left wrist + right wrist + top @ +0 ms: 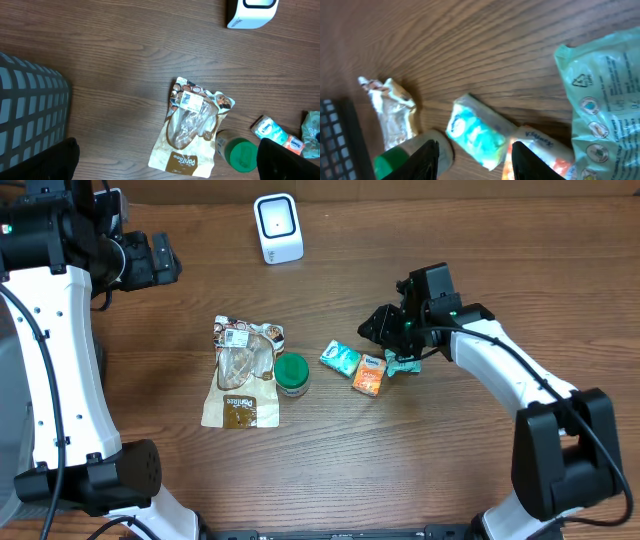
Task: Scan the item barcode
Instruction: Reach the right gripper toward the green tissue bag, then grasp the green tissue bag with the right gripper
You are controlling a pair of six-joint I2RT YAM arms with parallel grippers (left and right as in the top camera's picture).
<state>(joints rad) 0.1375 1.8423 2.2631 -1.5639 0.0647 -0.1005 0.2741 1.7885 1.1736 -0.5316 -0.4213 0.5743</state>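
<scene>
Right pincer (475, 150), half-closed w/ grip unclear, straddles small teal-white plastic sachet (472, 127) lying diagonal btw fingers (427, 160); left arm (60, 330) well apart.

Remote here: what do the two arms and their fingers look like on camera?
The left arm and right arm look alike: white shells, black joints and wrists, and thin black cables looping alongside. The fingers are plain black with no markings.

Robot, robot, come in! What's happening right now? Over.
Left gripper wide open, off to the side. Right gripper open over the teal packet, nothing held. Scanner at the back, path to it bare.
</scene>
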